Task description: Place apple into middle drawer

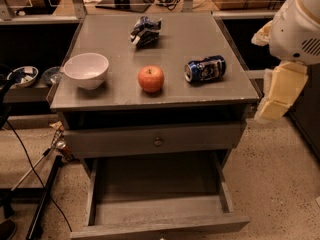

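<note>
The red-orange apple [151, 79] sits on the grey cabinet top [120, 96], near the front and about midway across. Below, the middle drawer [155, 186] is pulled out toward me, and its bare flat floor holds nothing. My gripper [276, 100] hangs at the right edge of the view, beside the cabinet's right front corner. It is well to the right of the apple and touches nothing. The white arm housing [300, 26] is above it.
A white bowl [86, 70] stands left of the apple and a crushed blue can [205, 68] lies to its right. A crumpled bag [145, 30] lies at the back. A shut drawer front with a knob [158, 141] is above the open drawer. Cables and a stand [42, 184] are on the left floor.
</note>
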{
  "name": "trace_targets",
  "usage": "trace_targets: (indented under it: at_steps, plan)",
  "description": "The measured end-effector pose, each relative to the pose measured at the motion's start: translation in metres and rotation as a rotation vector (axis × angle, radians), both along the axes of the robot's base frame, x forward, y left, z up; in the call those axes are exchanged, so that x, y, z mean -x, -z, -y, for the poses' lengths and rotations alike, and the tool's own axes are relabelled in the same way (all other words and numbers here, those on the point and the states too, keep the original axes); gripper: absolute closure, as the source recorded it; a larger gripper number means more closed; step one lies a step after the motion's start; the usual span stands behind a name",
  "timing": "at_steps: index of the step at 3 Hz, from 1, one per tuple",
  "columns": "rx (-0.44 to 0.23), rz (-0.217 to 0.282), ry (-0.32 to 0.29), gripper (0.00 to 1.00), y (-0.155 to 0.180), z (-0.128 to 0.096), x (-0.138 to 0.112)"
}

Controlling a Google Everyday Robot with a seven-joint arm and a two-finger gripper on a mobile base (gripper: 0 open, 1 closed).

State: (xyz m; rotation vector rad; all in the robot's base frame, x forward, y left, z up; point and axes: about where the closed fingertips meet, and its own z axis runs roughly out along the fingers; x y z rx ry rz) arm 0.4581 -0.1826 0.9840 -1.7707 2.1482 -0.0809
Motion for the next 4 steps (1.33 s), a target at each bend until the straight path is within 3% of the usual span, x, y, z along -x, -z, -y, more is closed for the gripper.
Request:
trace_targets:
  at_steps: [2, 3, 4]
  plan:
    - [-0.035, -0.02, -0.048, 0.0, 0.017, -0.058, -0.052]
    - [-0.04, -0.06, -0.088, 0.0, 0.033, -0.085, -0.066]
    - [-0.053, -0.057, -0.081, 0.0, 0.037, -0.09, -0.07]
